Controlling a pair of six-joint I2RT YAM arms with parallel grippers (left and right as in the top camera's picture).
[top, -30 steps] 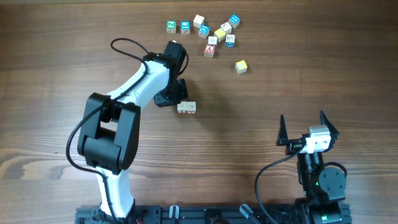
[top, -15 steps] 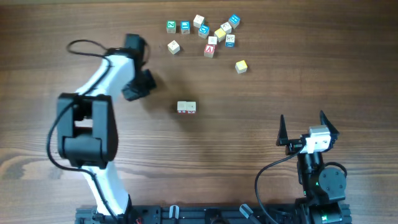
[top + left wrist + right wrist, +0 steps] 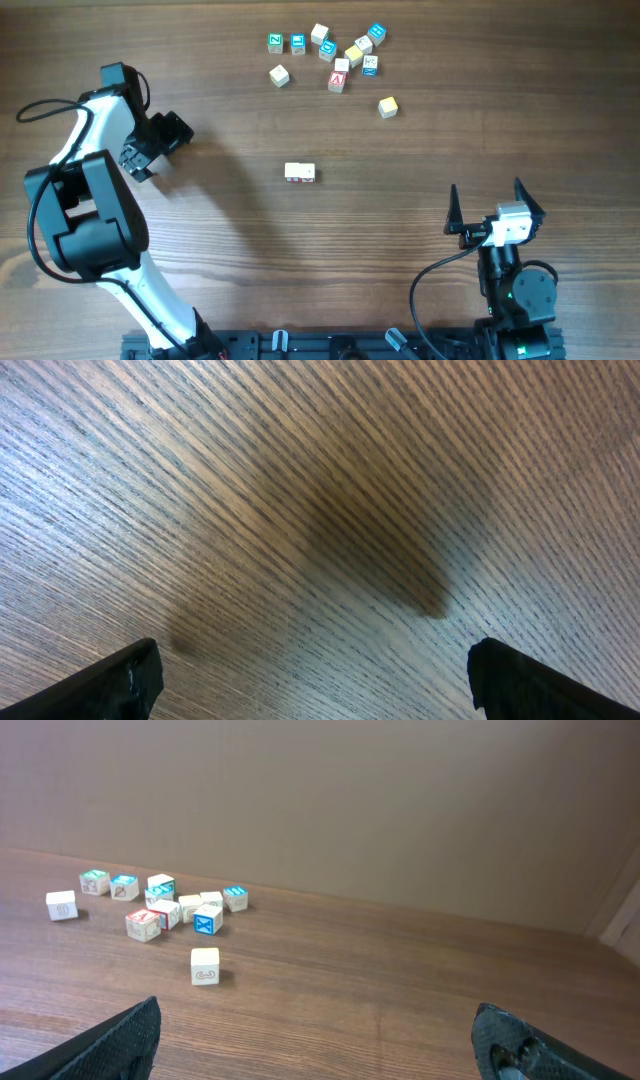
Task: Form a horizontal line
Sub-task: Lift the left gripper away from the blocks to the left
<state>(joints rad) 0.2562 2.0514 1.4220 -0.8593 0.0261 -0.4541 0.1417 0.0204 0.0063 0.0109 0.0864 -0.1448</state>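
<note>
Two cream cubes with red marks (image 3: 299,173) touch side by side at mid-table, a short horizontal line. A cube with a red "A" (image 3: 338,81) (image 3: 142,924), a yellow cube (image 3: 388,106) (image 3: 205,966) and a lone cream cube (image 3: 279,75) (image 3: 61,905) lie at the back. My left gripper (image 3: 160,146) (image 3: 320,690) is open over bare wood, far left of the row. Near the front right, my right gripper (image 3: 487,196) (image 3: 325,1040) is also open, with nothing between its fingers.
A loose cluster of cubes with blue, green and cream faces (image 3: 345,48) (image 3: 165,900) sits at the back centre. The left arm (image 3: 90,200) stretches up the left side. A plain wall rises behind the table in the right wrist view.
The left arm has swung from beside the two-cube row far out to the left. The lone cream cube at the back is now uncovered. The right arm has not moved.
</note>
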